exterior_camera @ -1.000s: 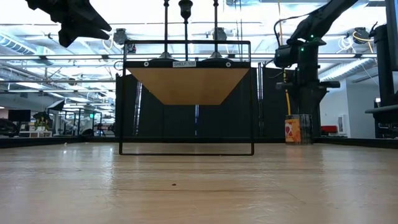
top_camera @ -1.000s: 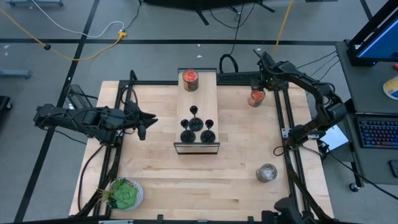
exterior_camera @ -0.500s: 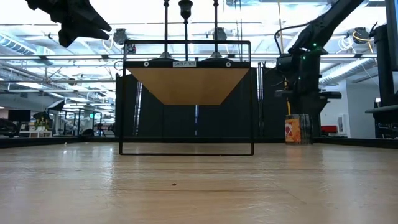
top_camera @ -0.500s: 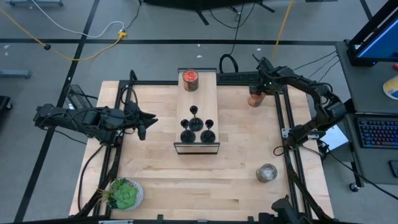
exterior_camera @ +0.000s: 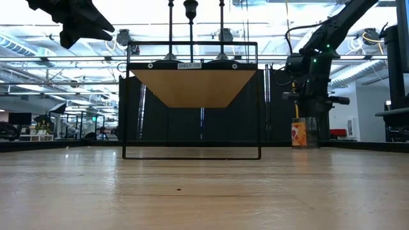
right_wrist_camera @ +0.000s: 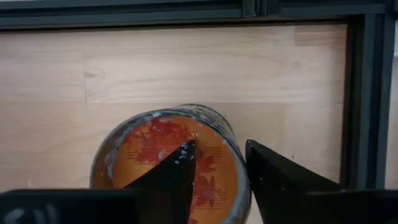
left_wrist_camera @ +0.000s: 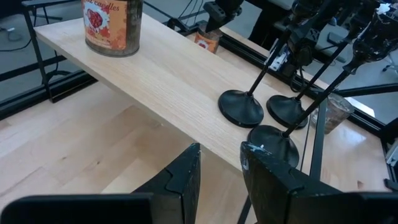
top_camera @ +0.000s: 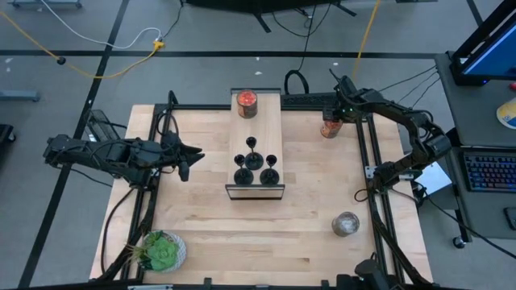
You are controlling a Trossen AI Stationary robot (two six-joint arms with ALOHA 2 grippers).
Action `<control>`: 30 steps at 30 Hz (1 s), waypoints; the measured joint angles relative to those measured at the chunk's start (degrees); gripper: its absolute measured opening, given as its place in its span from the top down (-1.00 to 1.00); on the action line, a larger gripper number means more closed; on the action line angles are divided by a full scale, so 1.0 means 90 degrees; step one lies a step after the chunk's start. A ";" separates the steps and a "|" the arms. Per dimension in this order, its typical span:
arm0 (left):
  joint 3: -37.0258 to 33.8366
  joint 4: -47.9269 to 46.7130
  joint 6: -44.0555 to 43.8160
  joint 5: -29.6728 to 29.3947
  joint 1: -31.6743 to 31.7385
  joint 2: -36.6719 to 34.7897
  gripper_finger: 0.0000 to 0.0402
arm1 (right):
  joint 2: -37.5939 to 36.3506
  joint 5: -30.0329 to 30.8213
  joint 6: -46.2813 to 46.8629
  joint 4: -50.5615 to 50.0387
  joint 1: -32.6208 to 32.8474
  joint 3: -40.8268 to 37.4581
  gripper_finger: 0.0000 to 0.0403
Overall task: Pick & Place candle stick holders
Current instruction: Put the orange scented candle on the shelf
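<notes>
Three black candle stick holders stand on their round bases on the near end of a wooden shelf; they also show in the left wrist view. My left gripper is open and empty, raised to the left of the shelf, its fingers pointing at the holders. My right gripper is open at the far right, right above a glass jar with red-orange contents that stands on the table. My right gripper points down over the red-orange jar's open top, one fingertip over the mouth and one over the rim. Whether it touches the jar, I cannot tell.
A second red-orange jar stands on the shelf's far end. A clear greyish glass jar stands at the near right, a green plant at the near left corner. Black frame rails run along the table's sides.
My right gripper has moved down, right over the red-orange jar. The jar has stayed where it was.
</notes>
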 joint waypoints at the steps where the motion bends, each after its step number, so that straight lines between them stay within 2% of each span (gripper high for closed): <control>1: 0.0000 0.0000 0.0007 0.0000 0.0000 0.0000 0.40 | -0.0004 0.0049 -0.0003 -0.0011 0.0000 -0.0001 0.38; 15: 0.0000 0.0000 0.0015 0.0005 0.0000 0.0000 0.40 | -0.0012 0.0331 -0.0462 -0.0077 0.0005 0.0001 0.97; 30: 0.0000 0.0000 0.0112 0.0002 0.0000 0.0000 0.40 | -0.0260 0.0492 -0.0665 -0.0174 0.0187 -0.0020 0.99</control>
